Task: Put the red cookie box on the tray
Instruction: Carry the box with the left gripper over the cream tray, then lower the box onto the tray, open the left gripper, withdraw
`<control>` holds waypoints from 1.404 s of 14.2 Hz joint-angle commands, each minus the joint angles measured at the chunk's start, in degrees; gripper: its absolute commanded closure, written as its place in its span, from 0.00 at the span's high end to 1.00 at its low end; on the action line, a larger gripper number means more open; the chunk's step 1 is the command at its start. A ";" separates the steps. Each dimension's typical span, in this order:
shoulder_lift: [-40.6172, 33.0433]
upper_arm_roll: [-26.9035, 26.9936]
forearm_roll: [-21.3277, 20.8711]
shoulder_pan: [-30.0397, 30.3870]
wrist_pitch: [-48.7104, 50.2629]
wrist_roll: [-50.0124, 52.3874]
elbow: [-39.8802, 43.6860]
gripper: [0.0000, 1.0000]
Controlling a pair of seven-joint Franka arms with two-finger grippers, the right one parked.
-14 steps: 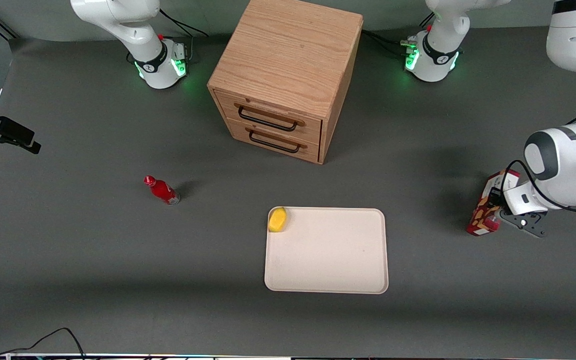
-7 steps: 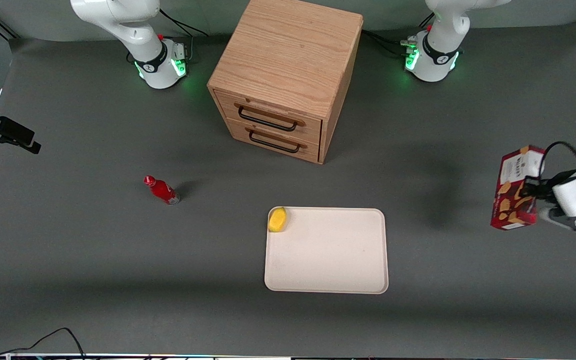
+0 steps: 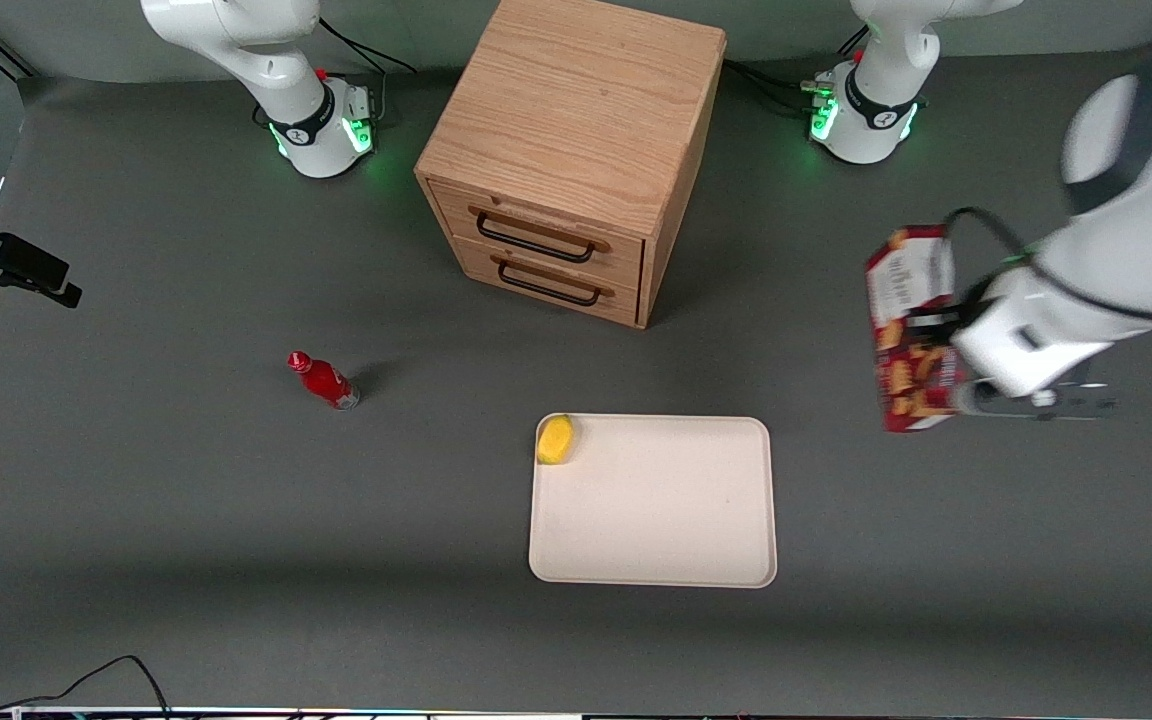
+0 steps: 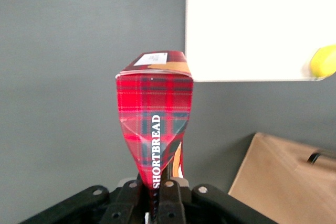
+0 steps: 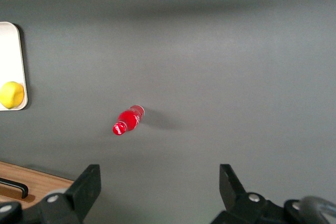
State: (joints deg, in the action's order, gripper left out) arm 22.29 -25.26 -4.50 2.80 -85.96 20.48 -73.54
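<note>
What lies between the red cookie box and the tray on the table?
Nothing: in the front view only bare grey table separates the red cookie box, held lifted in the hand, from the tray.

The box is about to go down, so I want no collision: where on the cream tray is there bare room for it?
Nearly all of the flat cream-white tray is bare. Only the corner nearest the wooden drawer cabinet is taken, by a small yellow fruit. The gripper, shut on the dark-red cookie box, hangs above bare table toward the working arm's end.
</note>
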 commanded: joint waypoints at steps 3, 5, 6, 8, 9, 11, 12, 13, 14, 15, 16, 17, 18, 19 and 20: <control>14.34 -5.32 -11.83 -1.04 -22.35 11.49 -6.33 0.00; 17.87 -5.50 -18.50 -1.56 -30.89 16.50 -10.11 0.00; 19.01 -5.50 -20.36 -1.65 -35.02 18.70 -11.52 0.00; 21.21 -5.50 -23.35 -1.74 -40.41 20.30 -12.42 0.14; 21.22 -5.50 -23.98 -1.65 -40.51 20.30 -12.42 0.99; 19.56 -5.50 -23.54 -1.13 -39.12 19.43 -12.24 1.00; 17.90 -5.50 -23.46 -0.95 -36.58 18.81 -12.15 1.00; 15.70 -5.50 -23.02 -0.60 -33.16 17.07 -11.89 1.00; 12.90 -5.50 -21.10 0.10 -29.30 13.74 -11.54 1.00; 9.74 -4.72 -16.82 0.37 -25.17 9.10 -10.49 1.00; 6.31 -2.88 -12.77 0.98 -20.26 3.14 -9.35 1.00; 2.71 0.35 -8.29 0.98 -14.82 -3.36 -7.86 1.00; -1.24 4.30 -3.46 0.98 -9.63 -9.87 -6.98 1.00; -5.20 8.69 0.85 0.98 -5.40 -14.98 -7.06 1.00; -9.33 12.39 3.33 0.98 -1.62 -18.77 -7.93 1.00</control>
State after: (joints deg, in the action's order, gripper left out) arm 20.15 -18.27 -5.91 3.76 -92.06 9.01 -78.49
